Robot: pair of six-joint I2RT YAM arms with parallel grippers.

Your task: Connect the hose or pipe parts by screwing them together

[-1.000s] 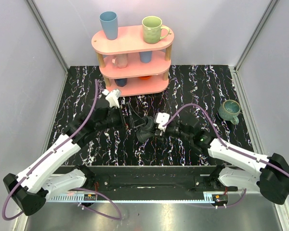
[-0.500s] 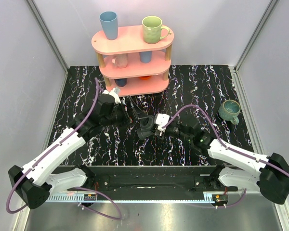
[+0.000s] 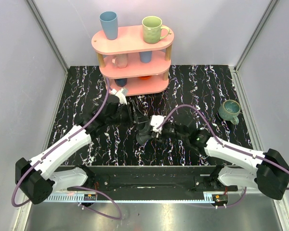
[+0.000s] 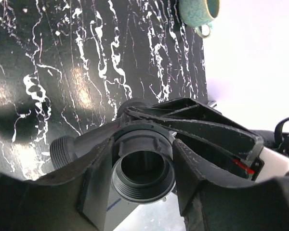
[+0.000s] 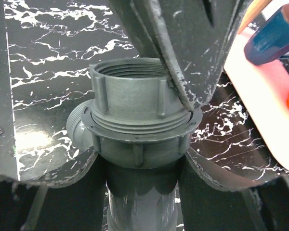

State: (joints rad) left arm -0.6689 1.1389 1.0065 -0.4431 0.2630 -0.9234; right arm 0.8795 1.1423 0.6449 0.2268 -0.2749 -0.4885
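Note:
The black pipe parts hang above the middle of the mat as one T-shaped fitting. My right gripper is shut on the smooth tube below the ribbed collar. A threaded side branch sticks out to the left. My left gripper comes in from the other side. Its fingers press both sides of the ribbed nut behind the open threaded end. In the top view the left gripper and right gripper meet at the fitting.
A pink three-tier shelf with cups and mugs stands at the back centre, close behind the left arm. A teal mug sits on the mat at the right. White walls enclose the black marbled mat.
My left arm has swung right to the fitting and its jaws have closed round the nut. The right arm has shifted slightly left, still holding the fitting.

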